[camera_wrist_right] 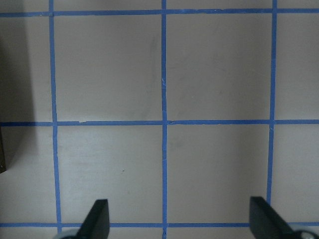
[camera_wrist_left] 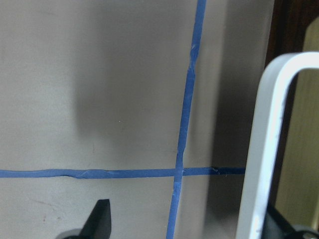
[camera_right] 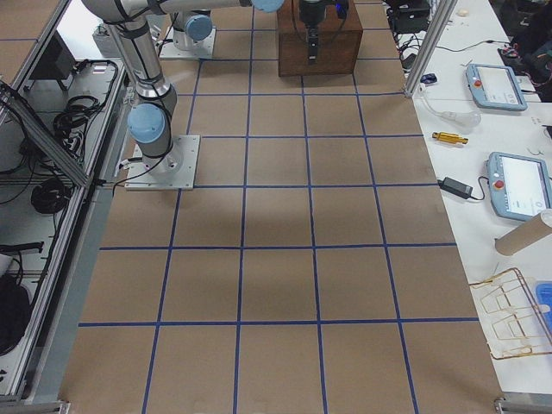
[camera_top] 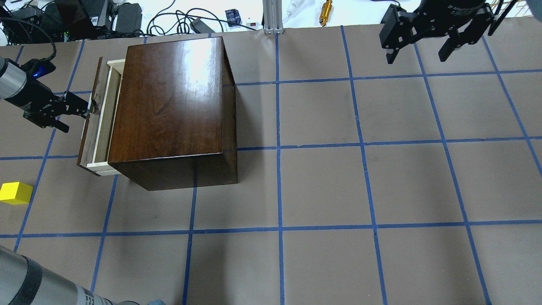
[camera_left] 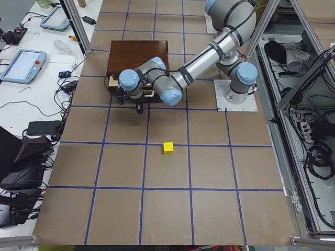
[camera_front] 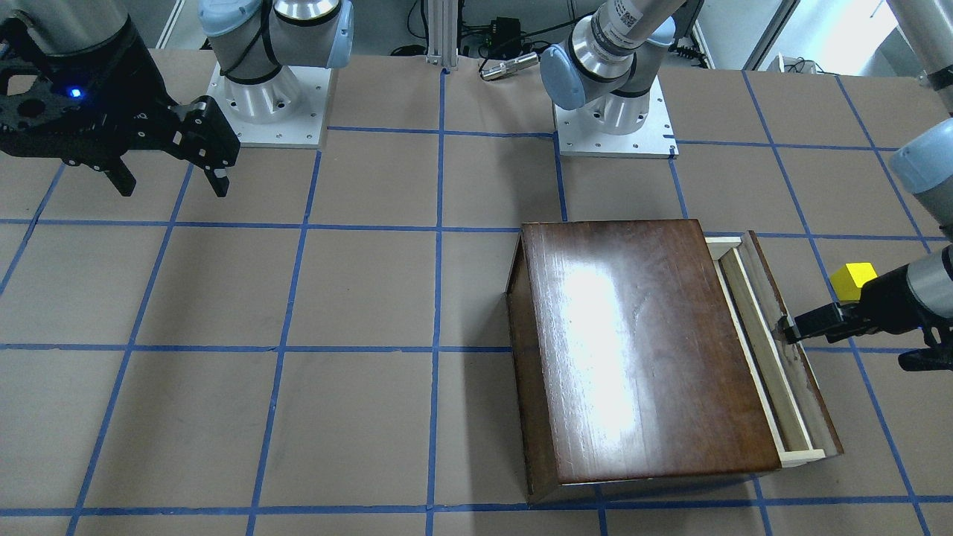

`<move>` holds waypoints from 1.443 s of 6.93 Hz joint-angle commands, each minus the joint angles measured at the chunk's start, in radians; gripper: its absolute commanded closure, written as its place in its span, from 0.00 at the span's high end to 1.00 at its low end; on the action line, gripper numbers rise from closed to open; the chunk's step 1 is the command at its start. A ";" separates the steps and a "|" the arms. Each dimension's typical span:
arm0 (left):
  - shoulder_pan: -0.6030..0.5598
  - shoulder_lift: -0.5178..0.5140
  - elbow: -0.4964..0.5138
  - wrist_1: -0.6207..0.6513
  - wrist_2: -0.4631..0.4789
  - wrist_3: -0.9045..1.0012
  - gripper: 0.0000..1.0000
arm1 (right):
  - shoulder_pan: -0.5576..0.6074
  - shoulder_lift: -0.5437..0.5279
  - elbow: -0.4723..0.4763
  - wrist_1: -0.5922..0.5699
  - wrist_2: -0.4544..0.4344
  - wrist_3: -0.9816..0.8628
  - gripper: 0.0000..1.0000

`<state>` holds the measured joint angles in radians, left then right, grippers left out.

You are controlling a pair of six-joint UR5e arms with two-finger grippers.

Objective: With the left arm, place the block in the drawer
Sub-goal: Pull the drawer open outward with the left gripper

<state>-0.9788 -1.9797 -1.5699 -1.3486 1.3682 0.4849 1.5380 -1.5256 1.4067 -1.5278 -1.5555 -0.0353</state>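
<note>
The yellow block (camera_top: 16, 192) lies on the table, apart from the box and toward the robot's side; it also shows in the front view (camera_front: 852, 281) and the left-side view (camera_left: 168, 148). The dark brown box (camera_top: 173, 106) has its drawer (camera_top: 101, 123) pulled out a short way, showing a narrow strip of pale wood. My left gripper (camera_top: 87, 108) is at the drawer's front panel (camera_front: 793, 372). In the left wrist view its fingers stand wide apart, with the silver handle (camera_wrist_left: 261, 149) between them, close to one finger. My right gripper (camera_top: 419, 51) is open and empty, high over the far side.
The two arm bases (camera_front: 268, 112) stand on plates at the table's back edge. Cables and gear (camera_top: 127, 17) lie beyond the table's far edge behind the box. Blue tape lines grid the brown table top (camera_top: 317, 190).
</note>
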 commanded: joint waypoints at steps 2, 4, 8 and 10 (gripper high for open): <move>0.009 -0.007 0.004 0.014 0.012 0.023 1.00 | 0.001 -0.001 0.000 0.000 -0.002 0.000 1.00; 0.037 -0.005 0.004 0.016 0.012 0.044 1.00 | 0.001 0.001 0.000 0.000 0.000 0.000 1.00; 0.039 0.002 0.045 -0.003 0.053 0.049 1.00 | 0.001 -0.001 0.000 0.000 -0.002 0.000 1.00; 0.043 0.022 0.050 -0.004 0.078 0.114 1.00 | -0.001 0.001 0.000 0.000 0.000 0.000 1.00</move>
<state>-0.9390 -1.9675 -1.5258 -1.3505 1.4336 0.5507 1.5381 -1.5252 1.4067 -1.5278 -1.5559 -0.0353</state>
